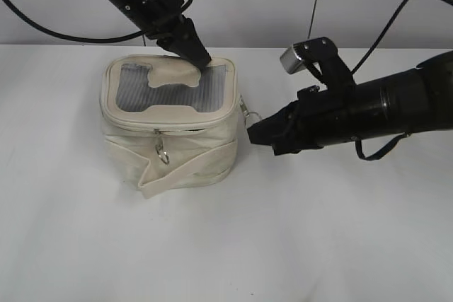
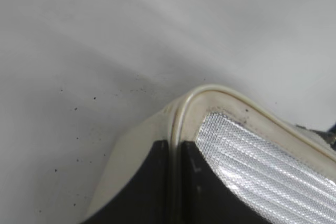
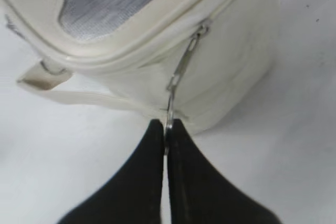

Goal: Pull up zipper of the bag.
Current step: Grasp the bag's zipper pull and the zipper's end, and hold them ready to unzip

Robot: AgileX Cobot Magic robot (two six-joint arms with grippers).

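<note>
The cream bag (image 1: pixel 202 139) stands on the table, its grey lid with the cream patch facing up. The zipper (image 1: pixel 180 130) runs round the lid's rim. One slider's ring pull (image 1: pixel 163 152) hangs at the front. My left gripper (image 1: pixel 203 59) is at the lid's back right edge; in the left wrist view it (image 2: pixel 176 148) is shut on the rim of the bag's lid (image 2: pixel 181 114). My right gripper (image 1: pixel 250 126) is at the bag's right side. In the right wrist view it (image 3: pixel 167 128) is shut on the second ring pull (image 3: pixel 181 69), which hangs from its slider (image 3: pixel 201 29) on the bag (image 3: pixel 231 66).
The white table (image 1: pixel 318 231) stretches in front and to the right of the bag. The flat cream strap (image 1: pixel 185 175) crosses the bag's front and sticks out at the lower left. A grey wall and black cables are behind.
</note>
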